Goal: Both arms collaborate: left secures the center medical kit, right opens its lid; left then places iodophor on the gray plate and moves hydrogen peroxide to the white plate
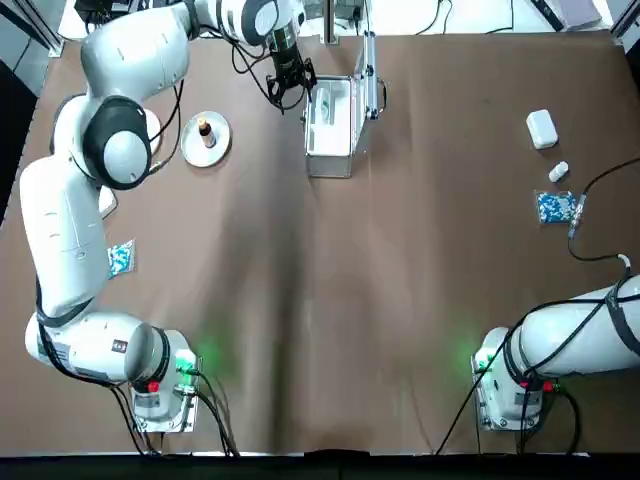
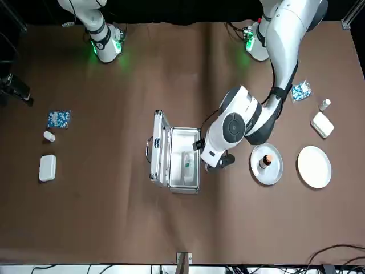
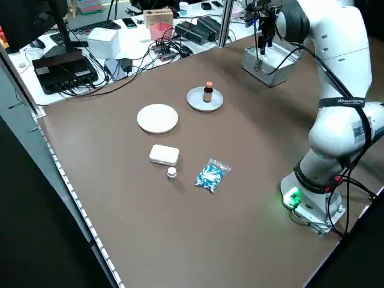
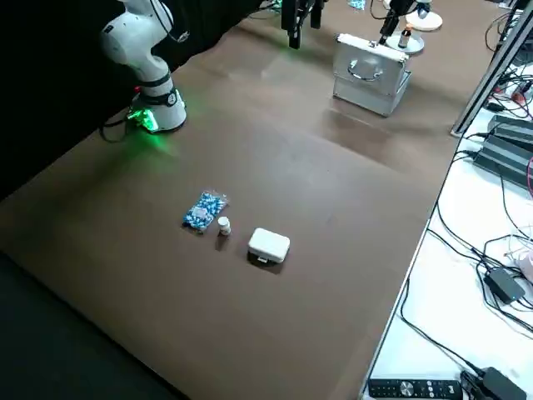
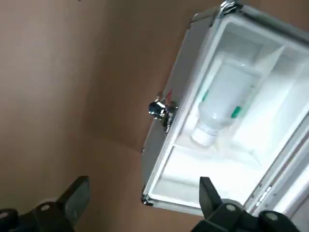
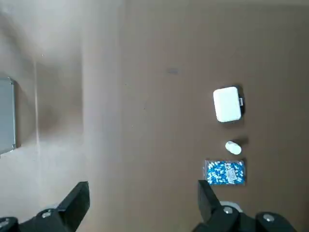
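Top view: left gripper (image 1: 287,88), fingers wide and empty, beside open silver aluminium kit (image 1: 333,125); should straddle the 1 whitish bottle (image 5: 219,104), probably peroxide, squarely before closing.

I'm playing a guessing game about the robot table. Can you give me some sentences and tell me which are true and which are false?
1. The medical kit has its lid open. True.
2. The iodophor is still inside the kit. False: the brown bottle stands on the gray plate.
3. The white plate has a bottle on it. False: nothing sits on it.
4. The hydrogen peroxide lies inside the open kit. True.
5. The left gripper is holding a bottle. False: it is open, holds nothing, and hovers beside the kit.
6. The right gripper is open, away from the kit. True.
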